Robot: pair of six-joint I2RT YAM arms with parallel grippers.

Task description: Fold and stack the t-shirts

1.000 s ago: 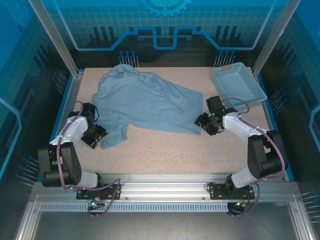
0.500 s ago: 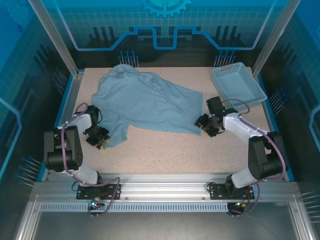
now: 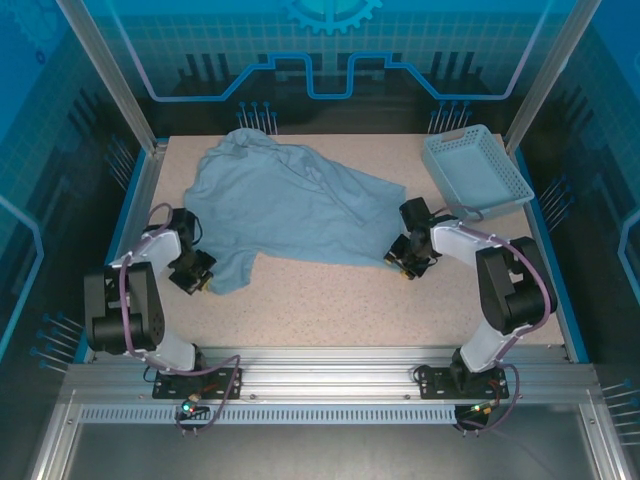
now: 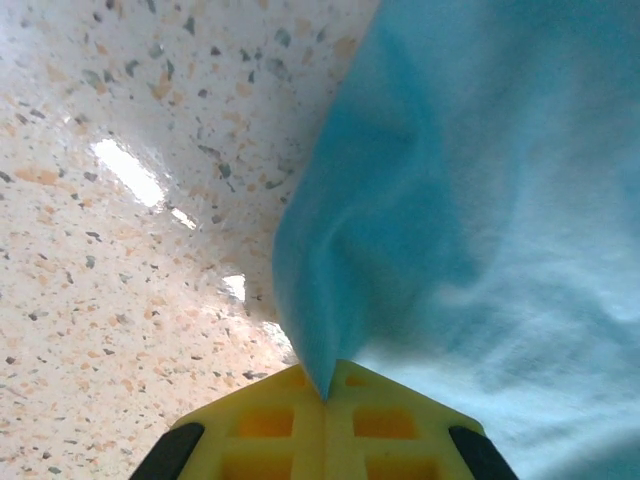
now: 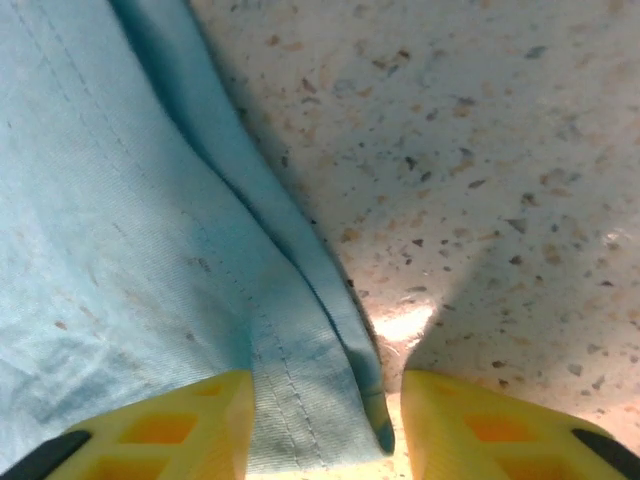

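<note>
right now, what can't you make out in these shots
Top view: whether the heaped t-shirt is one shirt or several, and any chest print; its own folds hide both.
Left wrist view: how much cloth the left gripper holds; its shut fingers cover the pinch.
Right wrist view: most of the right gripper, cut off by the bottom edge.

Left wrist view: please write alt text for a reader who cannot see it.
The left gripper is shut on a pinched fold at the edge of the pale blue t-shirt. The shirt covers the right side; the speckled table shows on the left.
</note>
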